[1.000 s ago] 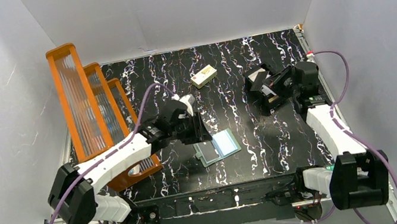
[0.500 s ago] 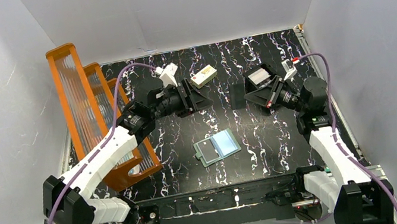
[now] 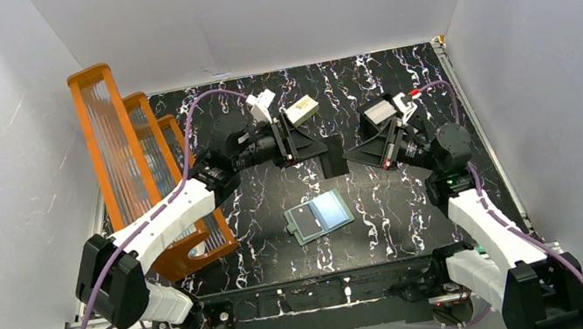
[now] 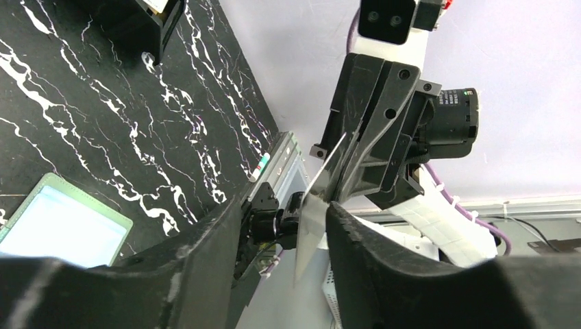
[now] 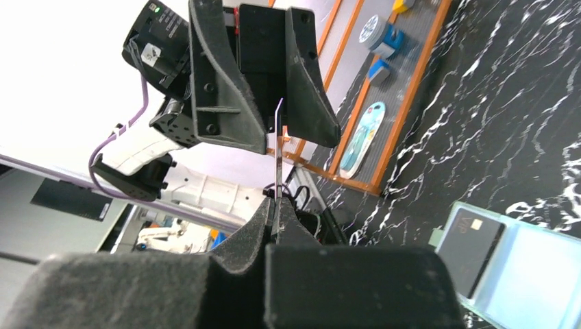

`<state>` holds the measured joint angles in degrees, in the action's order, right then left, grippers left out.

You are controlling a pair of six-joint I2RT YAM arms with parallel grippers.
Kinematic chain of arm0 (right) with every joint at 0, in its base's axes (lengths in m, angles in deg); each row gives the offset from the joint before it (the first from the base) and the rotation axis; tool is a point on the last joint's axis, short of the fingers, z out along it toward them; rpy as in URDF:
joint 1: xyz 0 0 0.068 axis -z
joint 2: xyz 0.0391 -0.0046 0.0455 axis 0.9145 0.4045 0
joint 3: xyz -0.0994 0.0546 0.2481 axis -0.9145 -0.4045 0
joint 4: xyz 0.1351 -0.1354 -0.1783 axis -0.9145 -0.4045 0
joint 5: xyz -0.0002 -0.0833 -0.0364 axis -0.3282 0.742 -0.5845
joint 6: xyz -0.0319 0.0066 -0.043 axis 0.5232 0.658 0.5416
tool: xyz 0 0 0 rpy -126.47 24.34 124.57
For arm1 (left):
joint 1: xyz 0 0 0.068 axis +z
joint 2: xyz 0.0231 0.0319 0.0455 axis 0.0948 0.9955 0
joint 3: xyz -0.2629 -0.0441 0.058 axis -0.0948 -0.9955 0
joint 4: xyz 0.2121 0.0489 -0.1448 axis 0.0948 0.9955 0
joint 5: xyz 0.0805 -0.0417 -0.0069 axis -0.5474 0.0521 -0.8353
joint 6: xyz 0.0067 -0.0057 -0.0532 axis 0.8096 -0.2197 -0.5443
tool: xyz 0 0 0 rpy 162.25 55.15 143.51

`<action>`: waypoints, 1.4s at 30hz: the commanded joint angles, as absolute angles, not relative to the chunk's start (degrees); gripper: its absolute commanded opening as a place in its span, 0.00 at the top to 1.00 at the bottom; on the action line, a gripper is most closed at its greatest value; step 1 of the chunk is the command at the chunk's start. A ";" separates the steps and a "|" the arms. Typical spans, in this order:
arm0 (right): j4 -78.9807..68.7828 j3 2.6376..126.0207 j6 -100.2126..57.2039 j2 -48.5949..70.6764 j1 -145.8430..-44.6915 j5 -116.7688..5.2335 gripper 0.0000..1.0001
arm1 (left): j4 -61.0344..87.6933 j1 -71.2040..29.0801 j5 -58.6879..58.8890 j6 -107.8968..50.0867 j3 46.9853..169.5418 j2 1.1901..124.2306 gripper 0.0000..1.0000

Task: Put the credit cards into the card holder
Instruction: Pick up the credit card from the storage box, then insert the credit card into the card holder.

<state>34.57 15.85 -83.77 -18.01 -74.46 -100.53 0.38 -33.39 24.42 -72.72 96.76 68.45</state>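
Card holder [image 3: 319, 216] central, rack [image 3: 129, 168] far left, block [image 3: 300, 110] behind, tray [image 3: 369, 117] behind right

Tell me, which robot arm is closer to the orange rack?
Left. The left arm runs right alongside the orange rack. The right arm, pinching a credit card, is far across the table on the other side.

- Orange rack [image 3: 140, 179] blocks the frame's left side.
- Left gripper [image 3: 325, 156] and right gripper [image 3: 354, 154], credit card [image 4: 316, 205] between them, crowd the centre above the card holder [image 3: 318, 216].
- Lower-right table [image 3: 402, 217] lies open.
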 commanded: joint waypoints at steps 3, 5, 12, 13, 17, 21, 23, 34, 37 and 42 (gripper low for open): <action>40.33 15.37 -85.39 -17.94 -79.01 -96.63 1.00 | -4.53 -33.42 26.41 -74.49 94.86 67.06 0.74; 39.90 14.69 -85.01 -18.10 -79.21 -95.82 1.00 | -3.98 -33.41 26.05 -74.28 94.09 66.63 0.90; 11.38 20.03 -67.60 -18.70 -79.14 -88.74 0.68 | 13.11 -33.41 16.99 -66.94 94.98 63.80 1.00; 6.39 21.28 -64.91 -18.73 -79.17 -86.25 0.63 | 15.16 -33.33 15.37 -66.26 94.35 63.26 1.00; -4.35 21.49 -60.20 -15.99 -79.85 -76.82 0.57 | 16.30 -33.32 11.42 -66.00 89.47 61.80 1.00; -10.02 22.27 -56.69 -7.67 -81.66 -69.91 0.56 | 13.87 -33.29 13.23 -67.91 86.09 64.24 1.00; -10.95 22.94 -55.30 -3.25 -82.58 -68.90 0.56 | 13.59 -33.29 13.94 -68.28 85.36 66.07 1.00; -9.76 21.28 -53.44 4.41 -89.80 -60.05 0.52 | 11.23 -33.29 12.55 -69.07 80.79 70.98 1.00; -7.30 19.72 -54.13 4.81 -90.74 -60.58 0.52 | 11.10 -33.23 12.41 -68.58 80.35 72.24 1.00; -4.42 18.52 -55.19 7.39 -92.69 -62.53 0.54 | 9.84 -33.28 12.66 -68.46 79.56 73.68 1.00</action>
